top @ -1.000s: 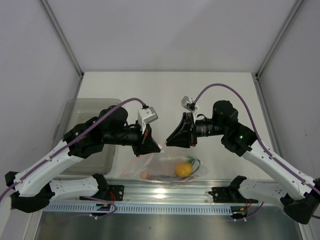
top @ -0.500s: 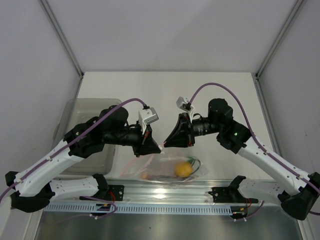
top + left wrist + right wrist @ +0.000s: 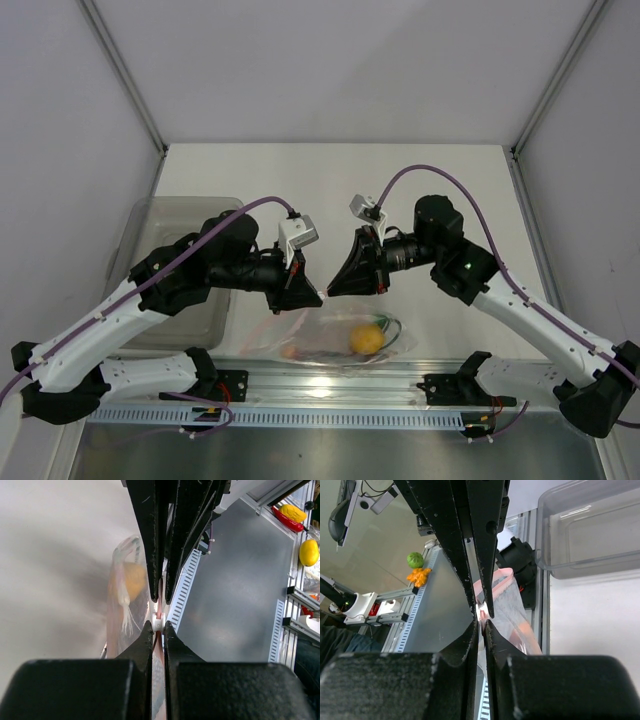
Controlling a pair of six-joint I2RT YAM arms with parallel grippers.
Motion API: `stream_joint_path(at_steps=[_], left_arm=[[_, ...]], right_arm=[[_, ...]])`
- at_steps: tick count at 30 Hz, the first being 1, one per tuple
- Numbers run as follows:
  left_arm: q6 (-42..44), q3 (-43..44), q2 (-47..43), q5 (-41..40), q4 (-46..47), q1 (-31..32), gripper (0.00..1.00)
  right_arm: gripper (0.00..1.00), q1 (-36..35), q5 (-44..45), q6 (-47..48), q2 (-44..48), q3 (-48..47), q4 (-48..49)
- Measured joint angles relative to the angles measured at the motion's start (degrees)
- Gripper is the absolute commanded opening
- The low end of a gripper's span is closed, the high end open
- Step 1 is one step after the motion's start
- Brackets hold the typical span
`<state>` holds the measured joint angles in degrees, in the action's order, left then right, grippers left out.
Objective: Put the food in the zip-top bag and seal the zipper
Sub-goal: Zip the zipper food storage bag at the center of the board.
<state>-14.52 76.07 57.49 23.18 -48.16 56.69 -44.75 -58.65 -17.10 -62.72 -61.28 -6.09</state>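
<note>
At the left of the desk [image 3: 330, 190] stood one grey translucent bin [image 3: 165, 300]. Next along was the left end effector [image 3: 316, 292], pressed together on the zipper [image 3: 159, 611]. Tip to tip with it was the right end effector [image 3: 329, 290], likewise pinching that pinkish strip. Below the two of them the zip-top bag [image 3: 320, 335] lay near the desk's front edge, holding the food. We counted one lemon-like fruit [image 3: 366, 338], one orange piece [image 3: 290, 351] and some green stems [image 3: 390, 325], too thin for us to count. We could not pick out a dark red piece. With the fingertips so close, we judged that a sideways slide could knock one pair against the other. If the thin strip slipped from either grip, a stretch of the mouth would be left unsealed and the fruit might roll out.
</note>
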Motion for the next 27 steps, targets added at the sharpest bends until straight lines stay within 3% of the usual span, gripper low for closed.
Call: stream_joint_path(at_steps=[3,6,16,27], left_arm=[[0.00,0.00,0.02,0.04,-0.02,0.00,0.01],[0.00,0.00,0.22,0.09,-0.04,0.00,0.01],[0.00,0.26,0.50,-0.07,-0.85,-0.11,0.01],[-0.20,2.05,3.41,-6.16,-2.14,-1.46,0.01]], right_arm=[[0.10,0.00,-0.42,0.02,-0.17,0.00,0.00],[0.00,0.00,-0.61,0.09,-0.50,0.00,0.00],[0.00,-0.11,1.18,0.76,-0.96,-0.24,-1.11],[0.00,-1.60,23.54,5.35,2.05,-2.45,-10.38]])
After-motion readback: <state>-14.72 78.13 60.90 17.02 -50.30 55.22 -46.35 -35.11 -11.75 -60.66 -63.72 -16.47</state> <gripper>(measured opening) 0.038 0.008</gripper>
